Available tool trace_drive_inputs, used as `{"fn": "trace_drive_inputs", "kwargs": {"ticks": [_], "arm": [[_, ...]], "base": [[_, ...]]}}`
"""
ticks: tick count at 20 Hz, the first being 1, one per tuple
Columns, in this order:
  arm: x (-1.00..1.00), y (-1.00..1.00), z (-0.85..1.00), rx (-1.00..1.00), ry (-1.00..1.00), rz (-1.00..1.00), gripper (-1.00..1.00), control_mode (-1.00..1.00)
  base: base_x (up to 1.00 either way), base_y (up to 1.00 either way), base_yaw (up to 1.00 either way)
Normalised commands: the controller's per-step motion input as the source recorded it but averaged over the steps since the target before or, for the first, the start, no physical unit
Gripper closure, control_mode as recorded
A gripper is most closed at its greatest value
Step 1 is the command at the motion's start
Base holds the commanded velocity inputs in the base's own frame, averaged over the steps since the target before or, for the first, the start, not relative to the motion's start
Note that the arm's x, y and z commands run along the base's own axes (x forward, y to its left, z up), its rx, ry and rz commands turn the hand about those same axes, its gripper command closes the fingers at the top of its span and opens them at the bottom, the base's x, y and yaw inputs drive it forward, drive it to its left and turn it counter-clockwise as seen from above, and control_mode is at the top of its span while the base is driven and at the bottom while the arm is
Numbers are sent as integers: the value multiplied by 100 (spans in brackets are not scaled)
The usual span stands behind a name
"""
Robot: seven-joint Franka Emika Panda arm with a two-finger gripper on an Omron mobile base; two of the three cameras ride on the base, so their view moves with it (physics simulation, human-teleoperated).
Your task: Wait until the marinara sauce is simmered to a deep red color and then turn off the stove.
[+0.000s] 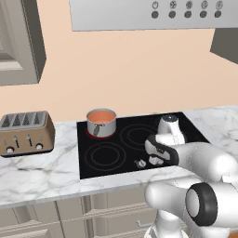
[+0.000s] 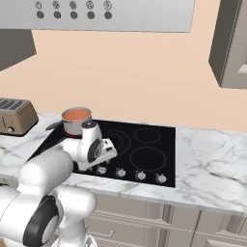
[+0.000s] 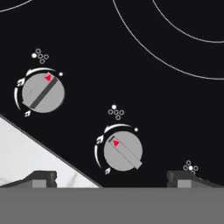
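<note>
Meanwhile, on the marble bench (image 1: pixel 37 174), the stove (image 1: pixel 111 153) carries a steel saucepan (image 1: pixel 101 122) on its rear-left burner, which glows red beneath it. Marinara sauce (image 1: pixel 100 115) inside reads pale orange. Robot's pincer (image 3: pixel 111 178) hangs over the stove's front edge w/ fingertips (image 3: pixel 41 178) spread wide apart, nothing btwn them, just above two silver knobs (image 3: pixel 123 151), (image 3: pixel 43 92) w/ red pointers. Brown toaster (image 1: pixel 25 132) sits left of the cooktop; grey hood (image 1: pixel 148 14) hangs overhead.

Brown toaster (image 1: pixel 26 132) on marble counter (image 1: pixel 42 174); grey hood (image 1: pixel 144 14) above.
</note>
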Motion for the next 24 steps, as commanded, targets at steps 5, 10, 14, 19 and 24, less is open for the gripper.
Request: {"fn": "trace_drive_inputs", "kwargs": {"ticks": [5, 10, 14, 19, 24], "arm": [[5, 0, -12, 0, 0, 0, -100, -100], [6, 0, -14, 0, 0, 0, -100, -100], [10, -1, -18, 0, 0, 0, -100, -100], [15, 0, -15, 0, 3, 0, -100, -100], [13, 0, -12, 0, 3, 0, -100, -100]], "base": [[0, 0, 0], [0, 0, 0], [0, 0, 0], [0, 0, 0], [0, 0, 0]]}}
